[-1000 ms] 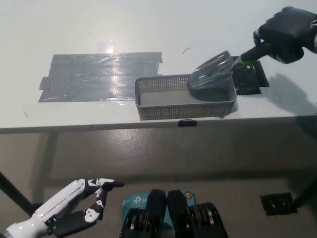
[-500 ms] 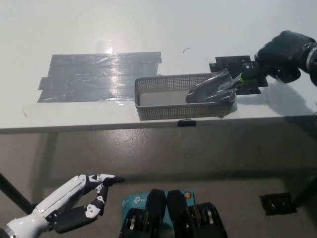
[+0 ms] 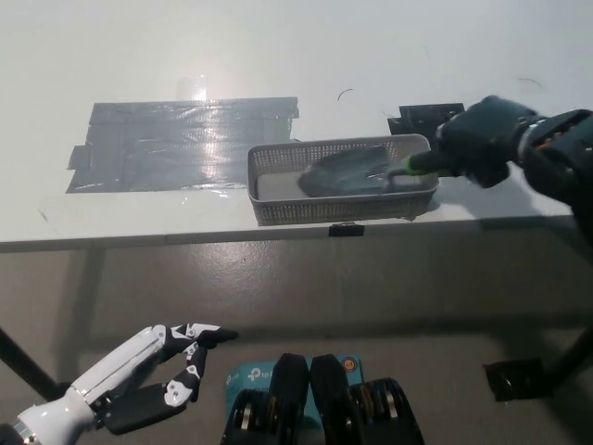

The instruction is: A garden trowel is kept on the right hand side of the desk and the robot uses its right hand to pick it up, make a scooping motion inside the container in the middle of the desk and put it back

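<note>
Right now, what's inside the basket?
The blade of the trowel sits inside the basket, its handle held by the right hand. Bare floor shows at the basket's left; the floor under the blade is hidden.

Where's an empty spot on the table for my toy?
The wide white table beyond the grey tape and the basket is bare. Crowded at the basket, where the right hand holds the trowel inside. The left hand is held up off the table's near edge.
</note>
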You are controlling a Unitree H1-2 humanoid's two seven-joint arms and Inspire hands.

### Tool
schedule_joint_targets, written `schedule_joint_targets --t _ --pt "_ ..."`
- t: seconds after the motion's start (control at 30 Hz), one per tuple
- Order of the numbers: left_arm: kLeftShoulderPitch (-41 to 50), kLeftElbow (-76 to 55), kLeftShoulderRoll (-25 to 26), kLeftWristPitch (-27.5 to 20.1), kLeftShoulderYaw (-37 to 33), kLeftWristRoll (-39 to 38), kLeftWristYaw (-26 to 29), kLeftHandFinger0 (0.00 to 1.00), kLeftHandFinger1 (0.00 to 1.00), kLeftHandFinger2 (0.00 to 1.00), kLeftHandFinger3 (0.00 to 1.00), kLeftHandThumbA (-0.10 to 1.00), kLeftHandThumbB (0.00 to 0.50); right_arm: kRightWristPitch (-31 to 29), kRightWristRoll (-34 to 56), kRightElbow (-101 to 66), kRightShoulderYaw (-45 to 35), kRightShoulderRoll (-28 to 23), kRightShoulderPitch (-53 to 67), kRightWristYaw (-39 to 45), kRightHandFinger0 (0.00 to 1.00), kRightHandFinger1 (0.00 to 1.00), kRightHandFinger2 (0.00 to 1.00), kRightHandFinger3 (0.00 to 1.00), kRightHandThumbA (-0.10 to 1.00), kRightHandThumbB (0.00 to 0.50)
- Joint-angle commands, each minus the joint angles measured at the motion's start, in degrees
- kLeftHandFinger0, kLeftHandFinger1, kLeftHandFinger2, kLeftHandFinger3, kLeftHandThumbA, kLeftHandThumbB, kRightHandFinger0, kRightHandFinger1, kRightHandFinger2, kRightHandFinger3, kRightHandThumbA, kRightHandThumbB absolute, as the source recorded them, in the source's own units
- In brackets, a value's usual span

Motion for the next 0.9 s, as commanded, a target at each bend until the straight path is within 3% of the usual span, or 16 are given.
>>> schedule_joint_targets --t 0.0,0.07,0.17,0.33,0.37,0.43,0.53,0.57,0.6,0.63,0.67,0.7,0.73,0.77,0.8,0.87 --pt "-0.8 -1.7 1.4 -0.8 -0.1 0.0 -1.0 0.94 0.89 0.82 0.91 1.00 0.486 1.4 -1.1 0.2 -0.3 1.1 -4.7 -2.1 0.00 0.18 0.51 0.48 -0.10 0.000" --pt "-0.9 -1.6 1.5 -0.3 -0.2 0.0 -1.1 0.95 0.89 0.81 0.91 1.00 0.500 2.3 -1.8 1.3 0.0 2.8 -6.0 -2.5 0.00 0.15 0.50 0.56 -0.10 0.000" --pt "-1.1 -1.5 1.4 -0.2 -0.5 0.0 -1.2 0.96 0.89 0.81 0.92 1.00 0.475 1.7 -2.6 3.2 0.4 4.0 -7.4 -4.3 0.00 0.08 0.41 0.52 -0.10 0.000" --pt "-1.2 -1.3 1.2 -0.6 -0.8 0.1 -1.0 0.94 0.88 0.81 0.93 1.00 0.479 0.7 -2.6 5.0 0.6 4.7 -8.0 -6.4 0.00 0.07 0.41 0.47 -0.10 0.000" --pt "-0.8 -1.4 1.4 -0.6 -0.8 0.2 -1.1 0.95 0.89 0.82 0.92 1.00 0.475 1.3 -1.2 5.3 -0.5 5.1 -7.9 -6.5 0.00 0.03 0.39 0.33 -0.10 0.000" --pt "-0.7 -1.5 1.5 -0.8 -0.8 0.3 -1.1 0.96 0.89 0.81 0.92 1.00 0.468 2.9 0.6 5.0 -2.2 5.2 -7.5 -5.6 0.00 0.07 0.46 0.30 -0.10 0.005" --pt "-0.3 -1.4 1.6 -1.0 -0.7 0.2 -1.1 0.95 0.89 0.81 0.91 1.00 0.496 5.4 4.1 3.9 -6.2 4.9 -6.4 -3.9 0.02 0.27 0.56 0.65 -0.10 0.068" --pt "-0.2 -1.2 1.6 -1.3 -0.7 0.1 -1.1 0.94 0.89 0.81 0.91 1.00 0.492 5.4 4.7 3.3 -7.0 4.3 -6.2 -3.7 0.01 0.29 0.50 0.64 -0.10 0.088" --pt "0.1 -1.1 1.5 -1.7 -0.4 -0.1 -1.0 0.93 0.88 0.80 0.91 1.00 0.482 6.1 5.1 3.1 -7.9 4.4 -6.2 -3.5 0.00 0.23 0.41 0.61 -0.10 0.098" --pt "0.2 -1.1 1.5 -1.8 -0.4 -0.1 -1.0 0.92 0.88 0.80 0.91 1.00 0.481 6.2 5.2 3.1 -8.0 4.4 -6.3 -3.4 0.00 0.23 0.40 0.61 -0.10 0.100" --pt "0.4 -1.2 1.6 -1.5 -0.3 0.2 -0.8 0.92 0.88 0.81 0.91 1.00 0.481 5.0 7.8 3.3 -9.7 3.0 -6.7 -2.7 0.21 0.47 0.61 0.75 -0.10 0.101" --pt "0.7 -1.0 1.6 -2.0 0.0 0.1 -0.7 0.92 0.88 0.81 0.91 1.00 0.475 4.5 9.0 3.7 -10.5 3.0 -7.2 -2.8 0.08 0.31 0.38 0.58 -0.10 0.024" --pt "1.0 -1.0 1.6 -2.3 0.2 0.0 -0.7 0.92 0.88 0.80 0.91 1.00 0.473 4.2 9.5 3.9 -10.7 3.1 -7.4 -2.9 0.00 0.25 0.36 0.52 -0.10 0.026" --pt "1.2 -0.8 1.7 -2.3 0.1 0.0 -0.7 0.93 0.88 0.81 0.90 1.00 0.483 5.7 13.9 3.6 -14.5 2.6 -8.1 -1.7 0.00 0.07 0.27 0.16 -0.10 0.059" --pt "1.5 -0.9 1.6 -2.0 0.1 0.1 -0.6 0.93 0.88 0.81 0.91 1.00 0.493 8.3 15.0 2.6 -16.0 2.6 -8.3 -0.4 0.00 0.12 0.40 0.08 -0.10 0.077" --pt "2.0 -0.8 1.6 -1.6 0.2 0.0 -0.6 0.94 0.89 0.83 0.91 1.00 0.490 8.1 20.2 3.2 -19.8 2.9 -8.5 -0.3 0.00 0.15 0.38 0.07 -0.10 0.201"
